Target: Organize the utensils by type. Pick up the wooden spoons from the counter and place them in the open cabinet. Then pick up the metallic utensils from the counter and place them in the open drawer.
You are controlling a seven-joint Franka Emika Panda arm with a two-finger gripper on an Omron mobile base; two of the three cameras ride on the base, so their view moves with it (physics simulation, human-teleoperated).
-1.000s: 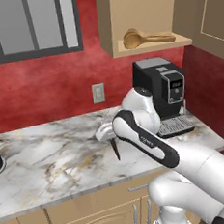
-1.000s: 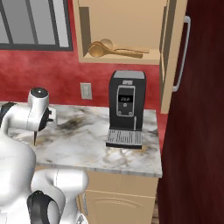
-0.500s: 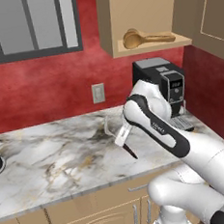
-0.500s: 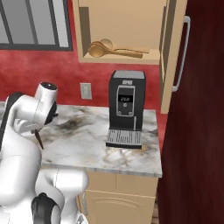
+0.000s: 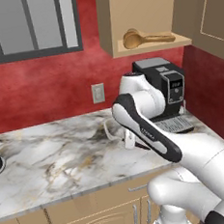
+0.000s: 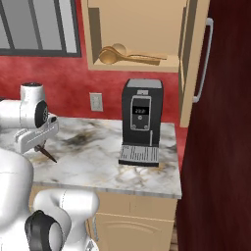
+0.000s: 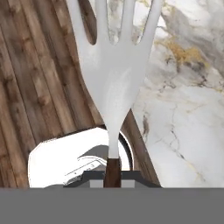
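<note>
White digits are showing on the coffee machine's dark display. The gripper (image 7: pixel 113 173) is pinching tight on a fork (image 7: pixel 114 74) by its dark handle, hanging over the counter (image 6: pixel 103 162) left of the machine. Since a second ago, the arm is swinging the fork nearer the machine. Both wooden spoons (image 6: pixel 128 55) are lying in the open cabinet (image 6: pixel 135 29) above it.

Coffee machine (image 6: pixel 141 122) blocks counter's (image 6: pixel 93 166) right end (black appliance at left end)
</note>
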